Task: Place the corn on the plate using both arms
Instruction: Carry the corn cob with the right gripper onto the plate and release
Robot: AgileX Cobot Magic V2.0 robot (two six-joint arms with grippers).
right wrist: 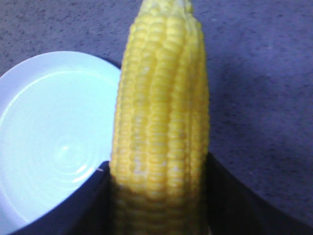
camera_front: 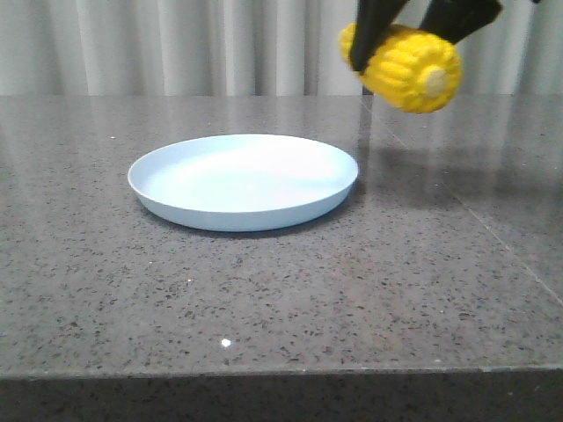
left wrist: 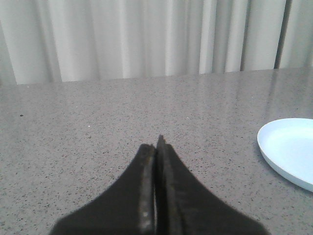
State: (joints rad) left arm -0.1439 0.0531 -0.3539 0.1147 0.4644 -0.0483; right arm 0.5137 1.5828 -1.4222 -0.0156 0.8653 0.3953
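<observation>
Nearest in the front view is a broad bare stretch of the speckled grey worktop (camera_front: 264, 299), and beyond it the plate (camera_front: 244, 180) sits flat a little left of centre, with nothing in it. No food, no tool and no arm touches it; its pale blue floor is bare to the rim.

Further back and high at about 2 o'clock from the plate, the right tool (camera_front: 413, 40) hangs in the air with the corn (camera_front: 412, 66) clamped between its black fingers. The cob's long axis runs roughly away from the camera, its pale stub end facing the viewer, and it is well clear of the worktop. In the right wrist view the corn (right wrist: 161, 122) fills the gap between the fingers, pinched near one end, with the rest reaching out ahead of the tool. The plate (right wrist: 49, 147) lies below and to one side of the cob, not under it.

So the coming move seems to turn on this offset: the corn must travel towards 8 o'clock and down to come over the plate. The right arm is plainly the nearer.

The left tool (left wrist: 156, 196) is pressed closed on nothing, high over bare worktop, with only the plate's (left wrist: 288, 149) edge showing beside it.
</observation>
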